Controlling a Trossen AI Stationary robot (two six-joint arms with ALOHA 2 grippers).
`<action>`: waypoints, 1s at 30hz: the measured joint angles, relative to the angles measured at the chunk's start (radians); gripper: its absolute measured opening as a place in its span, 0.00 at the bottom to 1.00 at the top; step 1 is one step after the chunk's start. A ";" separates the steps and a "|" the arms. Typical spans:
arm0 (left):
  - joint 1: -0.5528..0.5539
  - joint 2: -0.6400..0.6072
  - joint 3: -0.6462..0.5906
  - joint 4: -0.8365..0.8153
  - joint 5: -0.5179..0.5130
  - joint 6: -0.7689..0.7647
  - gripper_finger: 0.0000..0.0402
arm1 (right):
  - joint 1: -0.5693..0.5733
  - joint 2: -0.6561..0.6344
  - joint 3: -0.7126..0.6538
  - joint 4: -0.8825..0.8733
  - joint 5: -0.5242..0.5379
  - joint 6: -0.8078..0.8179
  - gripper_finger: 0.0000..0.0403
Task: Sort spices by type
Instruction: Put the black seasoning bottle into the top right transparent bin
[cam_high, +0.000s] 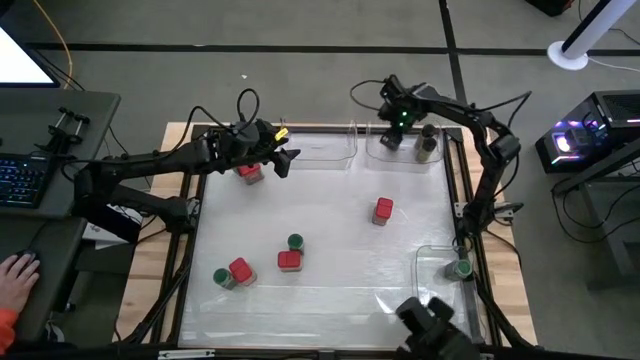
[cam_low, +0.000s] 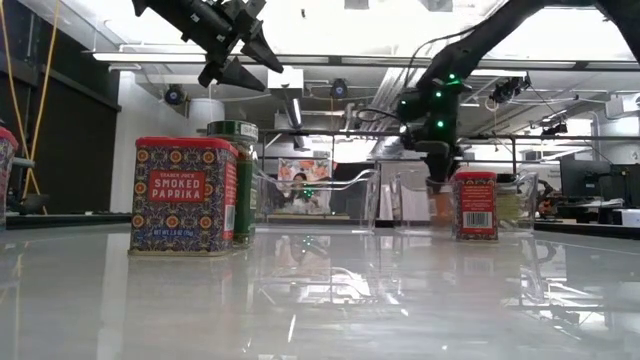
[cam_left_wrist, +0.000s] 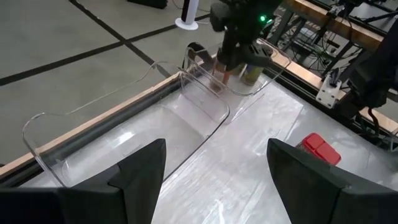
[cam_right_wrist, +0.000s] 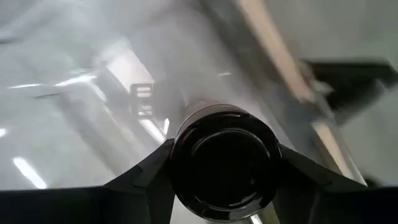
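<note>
Dark-capped jar (cam_right_wrist: 225, 163) pinched between the right hand's (cam_right_wrist: 224, 171) fingers, inside the far clear bin (cam_high: 385, 152).

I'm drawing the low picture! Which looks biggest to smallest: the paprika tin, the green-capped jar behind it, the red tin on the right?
1. Smoked paprika tin: looks largest, but it also sits nearest the camera.
2. Green-capped jar and red tin: unsure. The jar is mostly hidden behind the paprika tin, and the red tin stands farther back.
</note>
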 joint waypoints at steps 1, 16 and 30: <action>0.000 0.000 0.000 0.000 0.000 0.000 0.66 | -0.015 -0.005 -0.001 -0.002 0.019 0.027 0.49; 0.001 0.000 0.000 0.001 0.000 0.000 0.66 | -0.113 -0.028 -0.001 -0.045 0.016 0.309 0.49; 0.001 0.000 0.000 0.001 0.008 -0.008 0.66 | -0.119 -0.028 -0.001 -0.041 0.027 0.428 0.69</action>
